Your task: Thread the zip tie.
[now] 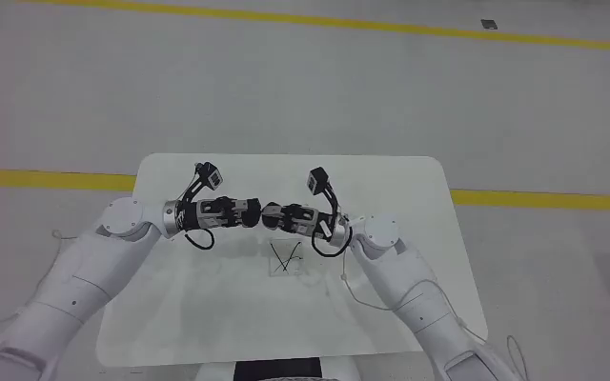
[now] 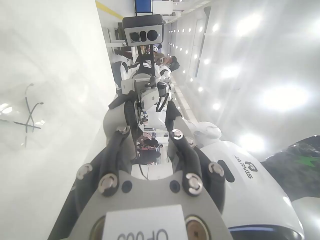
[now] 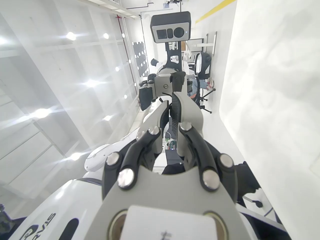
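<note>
on the table (image 1: 191,314), crossed zip ties (image 1: 286,258) lie faint, indistinct.

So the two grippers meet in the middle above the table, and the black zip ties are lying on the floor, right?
Not quite. The left gripper and right gripper do meet in the middle above the table, but the black zip ties lie on the table, not on the floor. The top view shows it.

The left arm (image 1: 95,262) and the right arm (image 1: 410,286) angle inward, forearms nearly in line. The right gripper (image 1: 273,216) sits to the right of the left gripper (image 1: 249,213), tips nearly touching. The left fingers (image 2: 130,116) stand apart; the right fingers (image 3: 176,106) are pressed together.
</note>
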